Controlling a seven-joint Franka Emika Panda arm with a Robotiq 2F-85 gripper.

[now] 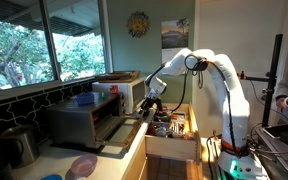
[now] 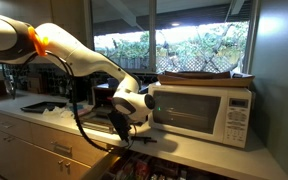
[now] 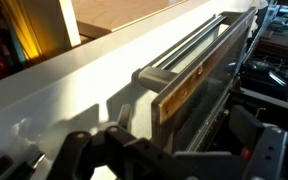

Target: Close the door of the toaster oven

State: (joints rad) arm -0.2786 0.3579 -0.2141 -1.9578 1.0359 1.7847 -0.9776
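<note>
The toaster oven [image 1: 79, 122] is a low dark grey box on the counter, next to the white microwave. Its door [image 1: 124, 128] hangs open, folded down toward the counter's front edge. My gripper [image 1: 149, 105] is at the door's outer edge. In the wrist view the door [image 3: 209, 105] fills the middle, with its metal bar handle [image 3: 184, 55] on top. My gripper [image 3: 174, 155] is open, and the door's edge lies between its two dark fingers. In an exterior view my gripper [image 2: 134, 108] hides most of the oven; the door [image 2: 102, 126] shows below it.
The white microwave [image 1: 124, 92] [image 2: 204, 105] stands right beside the oven with a flat tray on top. An open drawer [image 1: 172, 130] full of utensils juts out below the counter edge. A metal pot [image 1: 19, 145] and a pink plate [image 1: 82, 165] sit on the counter.
</note>
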